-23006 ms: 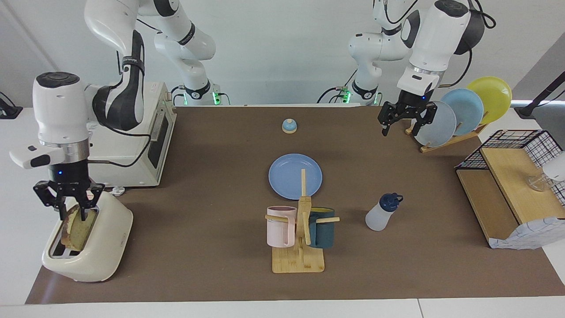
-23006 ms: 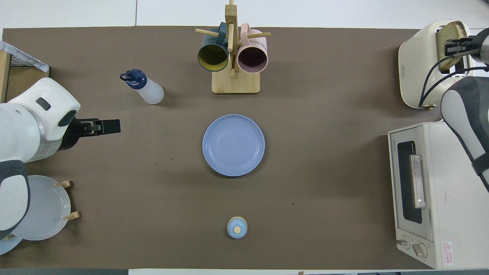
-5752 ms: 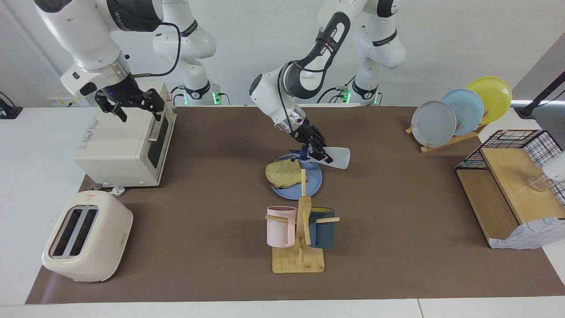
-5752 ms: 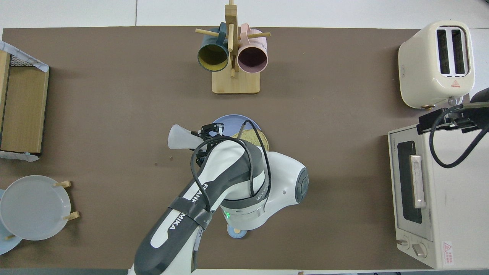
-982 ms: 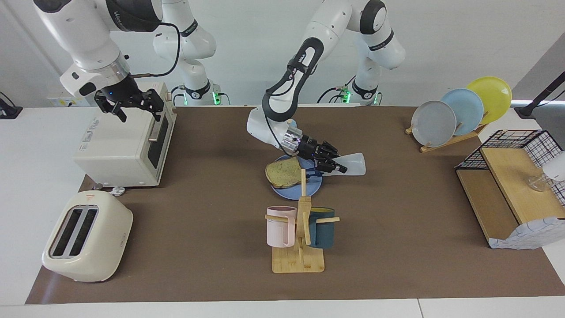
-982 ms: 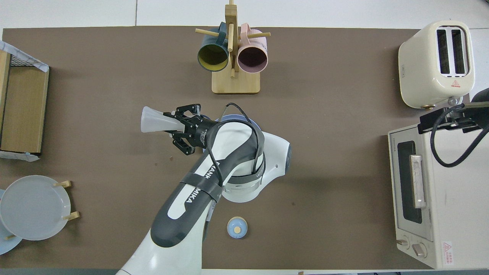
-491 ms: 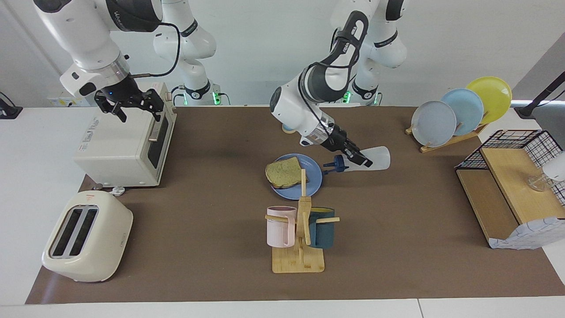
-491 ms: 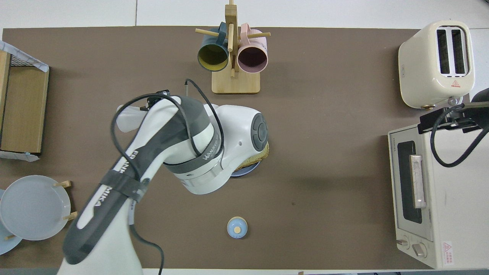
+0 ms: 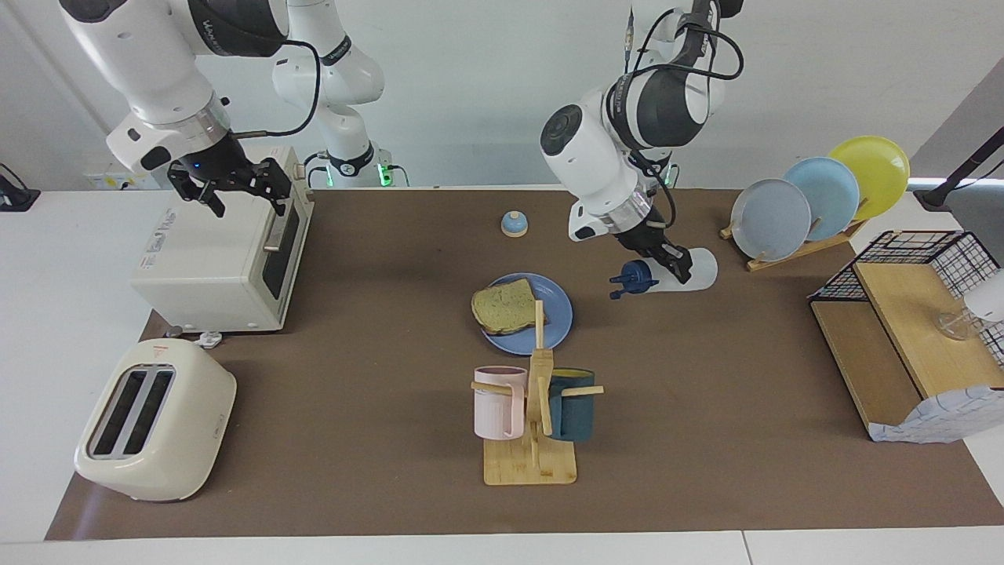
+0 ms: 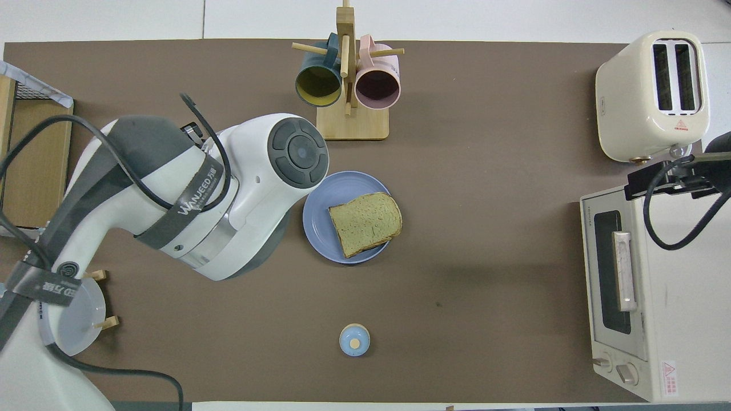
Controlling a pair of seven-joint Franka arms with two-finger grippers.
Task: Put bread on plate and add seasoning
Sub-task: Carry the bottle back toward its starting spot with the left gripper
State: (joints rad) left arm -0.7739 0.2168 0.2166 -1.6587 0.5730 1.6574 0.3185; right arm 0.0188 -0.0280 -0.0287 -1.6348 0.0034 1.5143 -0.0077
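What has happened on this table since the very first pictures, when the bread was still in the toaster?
The bread went from the toaster onto the plate. The right gripper let it go and now hangs over the oven. The left gripper picked up the seasoning, tipped it over the bread, and now carries it sideways off the plate. The mugs, bell and rack stayed put.
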